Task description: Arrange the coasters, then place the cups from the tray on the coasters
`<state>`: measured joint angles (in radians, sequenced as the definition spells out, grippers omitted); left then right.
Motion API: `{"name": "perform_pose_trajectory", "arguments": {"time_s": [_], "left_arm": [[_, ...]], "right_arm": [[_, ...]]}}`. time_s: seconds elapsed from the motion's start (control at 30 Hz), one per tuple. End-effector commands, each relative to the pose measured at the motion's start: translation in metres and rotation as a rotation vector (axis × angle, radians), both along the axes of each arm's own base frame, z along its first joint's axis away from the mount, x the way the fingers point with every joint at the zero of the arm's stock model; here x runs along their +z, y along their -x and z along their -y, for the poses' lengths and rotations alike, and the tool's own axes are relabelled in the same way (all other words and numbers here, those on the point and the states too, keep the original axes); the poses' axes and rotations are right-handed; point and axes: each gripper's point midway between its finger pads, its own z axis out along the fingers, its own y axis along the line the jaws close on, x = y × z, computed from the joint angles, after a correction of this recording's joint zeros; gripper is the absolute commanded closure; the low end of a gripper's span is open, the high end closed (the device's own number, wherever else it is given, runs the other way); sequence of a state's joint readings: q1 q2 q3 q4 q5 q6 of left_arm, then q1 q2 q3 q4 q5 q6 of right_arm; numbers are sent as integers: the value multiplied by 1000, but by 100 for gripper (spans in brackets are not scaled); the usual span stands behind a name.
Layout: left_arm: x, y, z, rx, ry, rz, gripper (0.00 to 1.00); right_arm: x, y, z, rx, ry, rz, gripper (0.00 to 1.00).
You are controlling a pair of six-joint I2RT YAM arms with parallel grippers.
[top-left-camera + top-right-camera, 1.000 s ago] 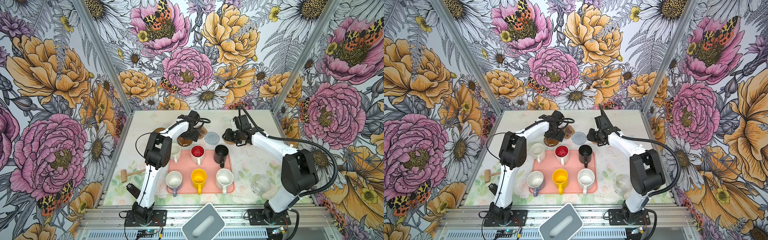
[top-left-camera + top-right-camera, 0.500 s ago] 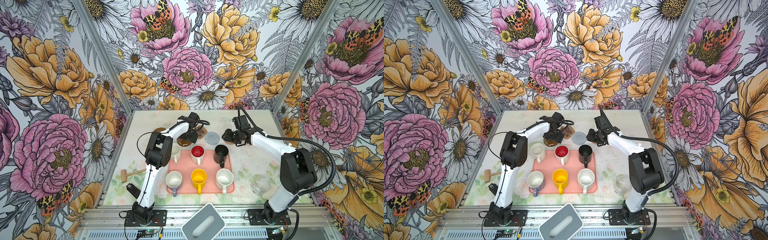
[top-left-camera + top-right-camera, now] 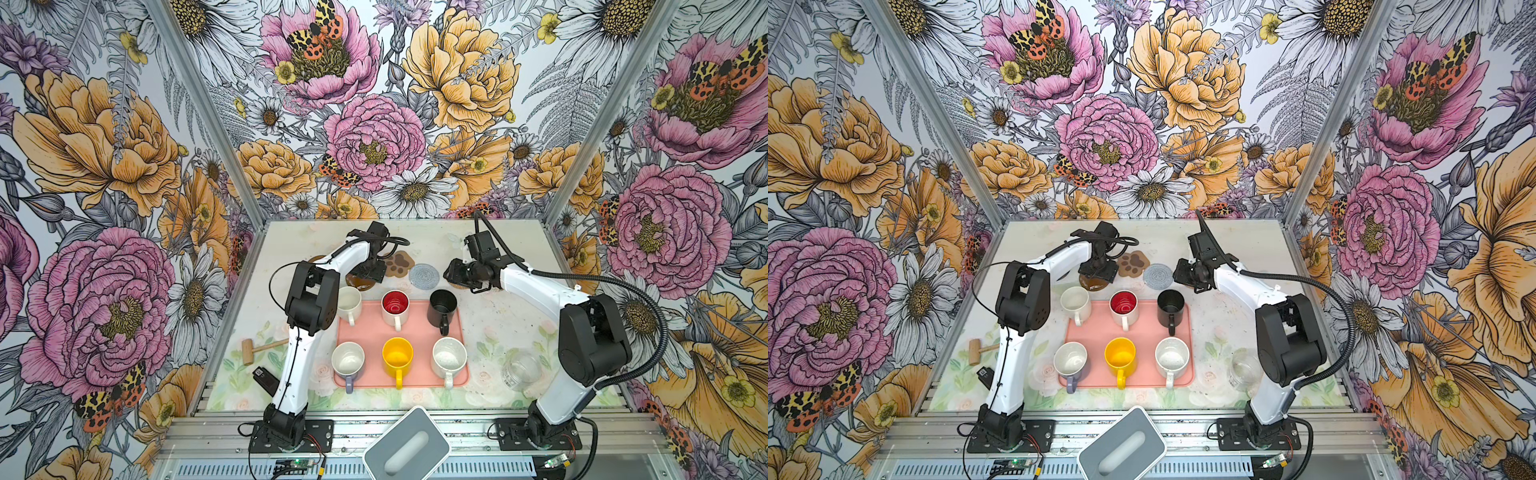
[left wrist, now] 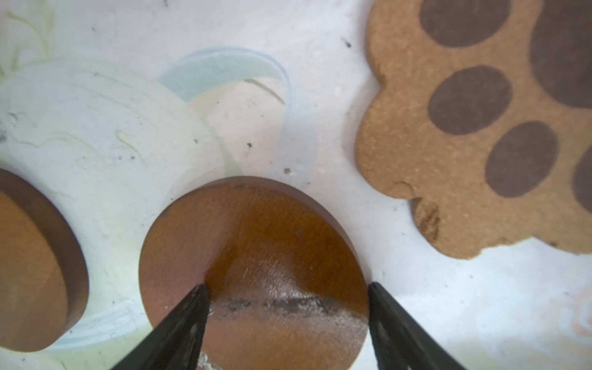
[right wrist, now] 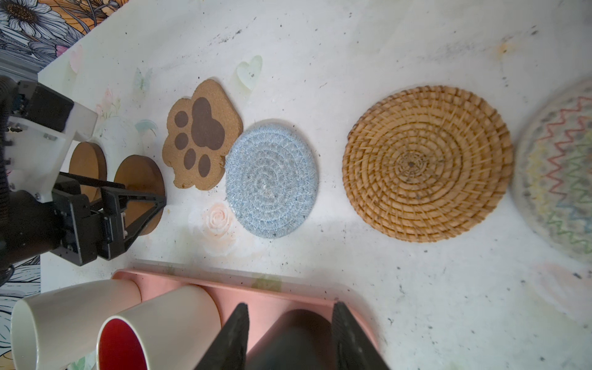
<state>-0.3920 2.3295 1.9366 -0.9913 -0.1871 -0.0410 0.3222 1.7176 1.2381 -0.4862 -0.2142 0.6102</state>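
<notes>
1. Your left end effector is spread over the nearer brown disc. One fingertip rests on its glossy face and the other sits at its rim, so nothing is clamped.
2. In both top views that disc lies on the bench just left of centre frame, above the tray's upper-left corner. Its twin is close beside it, and the paw-print coaster lies apart on the other side.
3. I judge the disc stiff, light and slick on top, so pushing down on it may skid. Pinch it across the thick rim instead.
4. Your right end effector hovers right of centre, parted and empty.
5. The black cup on the tray looks rigid and breakable. Take it by the wall at the rim, opposite the handle.
</notes>
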Motion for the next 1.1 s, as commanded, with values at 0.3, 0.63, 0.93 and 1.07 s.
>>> {"name": "perform_pose_trajectory", "arguments": {"time_s": [0.3, 0.63, 0.93, 1.07], "left_arm": [[-25, -29, -13, 35, 41, -13, 25], [-25, -45, -17, 49, 55, 11, 25], [22, -63, -11, 61, 90, 119, 21], [49, -67, 1, 56, 99, 178, 21]], "right_arm": [[2, -7, -5, 2, -14, 11, 55], [-3, -8, -6, 4, -14, 1, 55], [-2, -8, -6, 5, -13, 2, 55], [-1, -8, -6, 2, -19, 11, 55]]}}
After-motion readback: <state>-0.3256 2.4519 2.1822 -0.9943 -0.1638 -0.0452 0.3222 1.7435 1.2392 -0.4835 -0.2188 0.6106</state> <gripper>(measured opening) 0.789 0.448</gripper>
